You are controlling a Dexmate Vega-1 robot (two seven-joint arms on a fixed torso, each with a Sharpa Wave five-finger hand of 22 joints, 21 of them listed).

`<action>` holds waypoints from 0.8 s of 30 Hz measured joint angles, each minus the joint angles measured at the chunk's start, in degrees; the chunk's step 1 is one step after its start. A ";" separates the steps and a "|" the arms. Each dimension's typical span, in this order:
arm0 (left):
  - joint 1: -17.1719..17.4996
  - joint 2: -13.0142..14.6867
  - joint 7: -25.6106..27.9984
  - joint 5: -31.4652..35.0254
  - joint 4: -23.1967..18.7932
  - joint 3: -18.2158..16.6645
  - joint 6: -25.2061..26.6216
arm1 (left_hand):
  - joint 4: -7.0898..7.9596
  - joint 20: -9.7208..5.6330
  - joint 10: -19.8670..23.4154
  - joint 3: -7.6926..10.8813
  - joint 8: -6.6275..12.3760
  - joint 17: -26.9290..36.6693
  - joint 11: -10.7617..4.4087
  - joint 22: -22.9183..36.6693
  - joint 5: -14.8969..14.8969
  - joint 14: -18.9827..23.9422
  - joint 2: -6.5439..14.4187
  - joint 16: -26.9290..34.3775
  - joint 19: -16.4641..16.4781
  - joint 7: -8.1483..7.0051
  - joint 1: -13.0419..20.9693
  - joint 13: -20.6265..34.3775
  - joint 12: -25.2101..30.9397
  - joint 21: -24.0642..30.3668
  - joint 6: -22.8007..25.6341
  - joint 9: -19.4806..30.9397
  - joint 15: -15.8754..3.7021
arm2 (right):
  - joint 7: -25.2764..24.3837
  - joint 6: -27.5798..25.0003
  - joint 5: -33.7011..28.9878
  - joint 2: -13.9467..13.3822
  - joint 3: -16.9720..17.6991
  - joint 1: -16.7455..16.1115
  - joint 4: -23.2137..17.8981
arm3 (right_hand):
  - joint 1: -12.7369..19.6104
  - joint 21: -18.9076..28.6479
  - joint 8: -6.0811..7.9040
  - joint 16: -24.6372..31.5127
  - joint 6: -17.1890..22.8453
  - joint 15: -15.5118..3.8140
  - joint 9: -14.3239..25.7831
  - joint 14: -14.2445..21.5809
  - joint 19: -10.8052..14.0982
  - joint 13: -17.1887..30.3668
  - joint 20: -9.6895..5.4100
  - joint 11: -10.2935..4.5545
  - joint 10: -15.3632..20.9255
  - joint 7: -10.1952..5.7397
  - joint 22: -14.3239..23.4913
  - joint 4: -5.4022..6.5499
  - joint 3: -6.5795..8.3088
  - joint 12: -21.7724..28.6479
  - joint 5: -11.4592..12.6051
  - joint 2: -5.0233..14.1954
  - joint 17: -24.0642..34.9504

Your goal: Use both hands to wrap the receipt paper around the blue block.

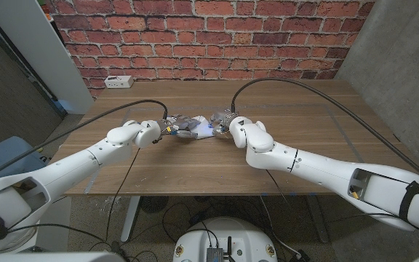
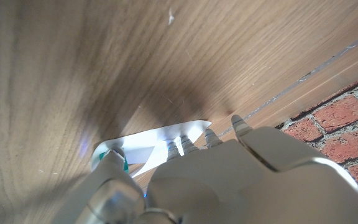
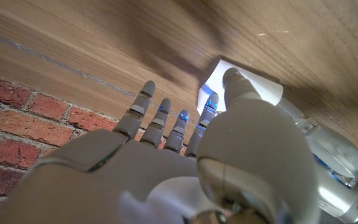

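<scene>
I have the receipt paper (image 1: 201, 126) and blue block (image 1: 208, 129) mid-table, between both hands. My left hand (image 1: 174, 129) presses fingertips on the paper's left side; my right hand (image 1: 224, 126) is at its right edge, equally near.

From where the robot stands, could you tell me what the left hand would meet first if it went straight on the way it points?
Probably the receipt paper at its fingers, with the right hand close behind; the left hand points across at it. Depth is unclear.
</scene>
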 measured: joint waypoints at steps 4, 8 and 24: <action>0.00 0.00 0.00 0.00 0.00 -0.01 0.00 | 0.00 0.00 -0.02 0.00 0.07 0.00 0.01 0.00 0.00 0.00 0.00 0.00 0.00 0.00 0.00 0.00 0.09 0.00 0.00 -0.02 0.00 | 0.15 0.62 -0.01 0.22 0.00 -0.01 0.33 | -0.90 0.00 0.85 1.24 3.18 0.00 0.24 0.00 0.05 -0.23 -0.68 -1.01 1.09 0.05 0.00 0.70 -0.70 0.78 0.00 0.90 0.38; 0.02 0.09 -0.02 -0.04 -0.18 -0.06 0.00 | 0.00 0.00 -0.02 0.00 0.14 0.00 0.01 0.00 0.00 0.00 0.00 0.00 0.00 0.00 0.00 0.00 0.12 0.44 0.00 -0.02 0.00 | -0.77 1.03 -0.33 1.02 0.25 -0.51 1.53 | -1.34 0.00 1.43 1.89 5.55 0.01 0.24 0.46 0.54 -0.49 -1.16 -1.42 2.10 -0.03 0.00 1.01 -1.01 1.20 0.00 1.40 0.64; 1.12 0.77 -0.30 -0.18 -1.92 -0.67 0.99 | 0.16 0.53 -0.14 -0.16 0.18 0.01 0.12 0.00 0.01 0.00 0.00 0.00 -0.11 0.02 0.00 -0.04 0.11 0.44 -0.62 0.07 0.00 | -4.13 0.77 -4.89 3.43 -1.46 -1.18 5.63 | 2.07 0.00 5.95 4.45 22.53 0.21 0.52 3.52 1.88 -1.02 -3.11 -2.47 8.44 5.31 0.15 -0.42 -4.12 2.66 -1.11 1.13 0.46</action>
